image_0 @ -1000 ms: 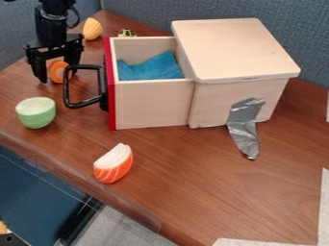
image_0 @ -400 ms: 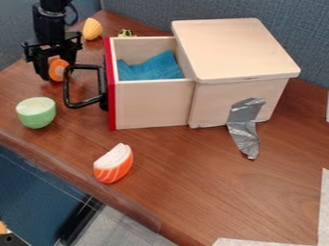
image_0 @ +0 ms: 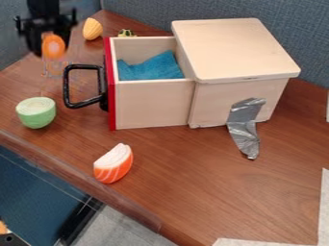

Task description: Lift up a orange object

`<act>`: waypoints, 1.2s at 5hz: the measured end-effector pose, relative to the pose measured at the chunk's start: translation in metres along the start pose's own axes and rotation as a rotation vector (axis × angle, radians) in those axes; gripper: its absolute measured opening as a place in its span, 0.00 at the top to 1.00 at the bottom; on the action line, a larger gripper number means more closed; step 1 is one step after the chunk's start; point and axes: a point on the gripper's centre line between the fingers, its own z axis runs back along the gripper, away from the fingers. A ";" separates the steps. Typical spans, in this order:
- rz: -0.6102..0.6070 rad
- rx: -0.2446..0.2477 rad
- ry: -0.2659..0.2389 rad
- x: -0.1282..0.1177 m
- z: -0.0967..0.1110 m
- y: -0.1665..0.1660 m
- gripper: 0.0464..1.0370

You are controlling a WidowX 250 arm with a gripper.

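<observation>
The black gripper (image_0: 50, 47) hangs in the upper left, raised above the table and left of the wooden box. It is shut on a round orange object (image_0: 53, 46), whose orange face with a paler centre points toward the camera. The object is held off the table surface.
The wooden box (image_0: 151, 104) has its drawer open, with a blue cloth (image_0: 151, 67) inside and a black handle (image_0: 67, 87) toward the gripper. Nearby are a green-white half piece (image_0: 36, 113), a yellow shell-like piece (image_0: 93, 29) and a salmon-coloured wedge (image_0: 114, 164).
The gripper first closed on the orange object, then rose with it, moving up and slightly left from beside the drawer handle.
</observation>
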 end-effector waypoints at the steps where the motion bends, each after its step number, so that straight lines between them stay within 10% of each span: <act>1: -0.078 -0.039 -0.041 0.002 0.021 0.001 0.35; 6: -0.317 -0.157 0.003 -0.082 0.088 -0.039 0.35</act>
